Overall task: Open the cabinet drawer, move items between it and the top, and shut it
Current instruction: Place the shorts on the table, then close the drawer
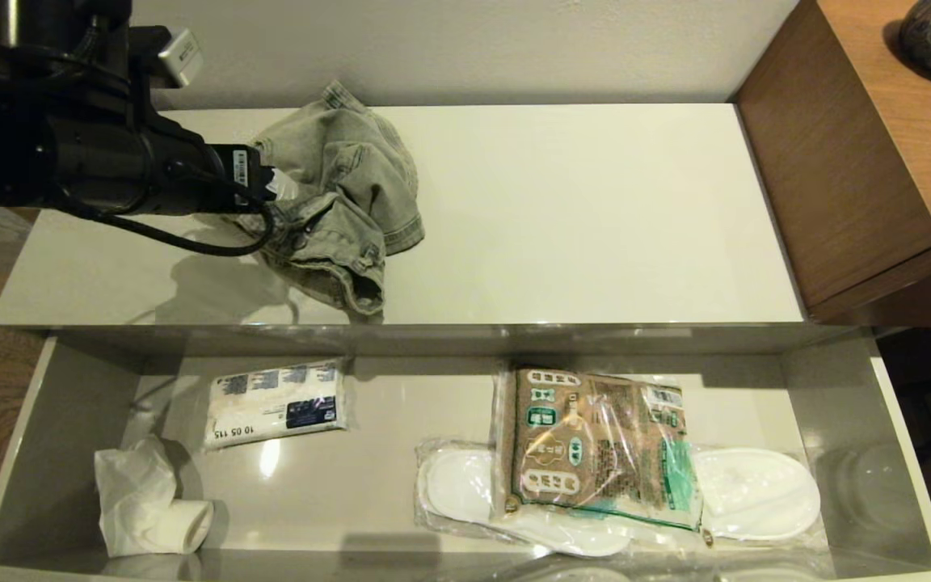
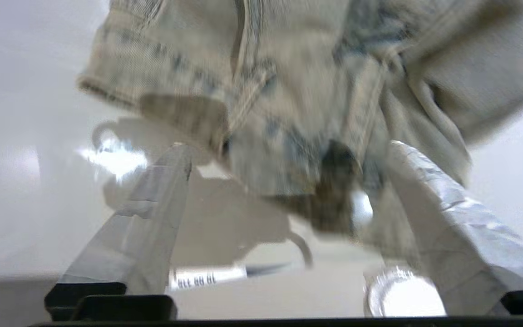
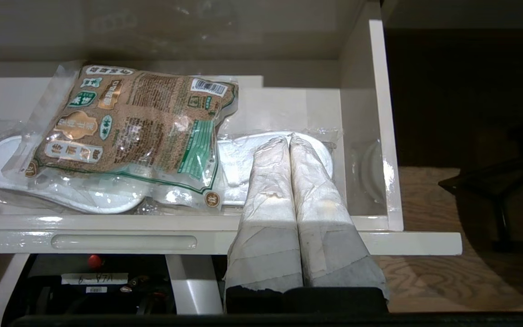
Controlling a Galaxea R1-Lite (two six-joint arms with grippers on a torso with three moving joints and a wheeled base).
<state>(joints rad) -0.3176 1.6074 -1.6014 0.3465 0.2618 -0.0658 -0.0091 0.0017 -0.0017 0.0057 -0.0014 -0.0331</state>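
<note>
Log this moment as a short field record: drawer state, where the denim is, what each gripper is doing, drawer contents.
drawer: cabinet drawer pulled open
denim garment: crumpled on the top, left part
left gripper: open, fingers either side of the denim garment
right gripper: shut, empty, at the drawer's right front
contents: wrapped slippers under a brown packet, flat white pack, small white roll in a plastic bag

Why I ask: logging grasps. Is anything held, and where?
Nothing is held. The left claw is open astride an edge of the denim garment on the top; the right claw is shut, empty.
</note>
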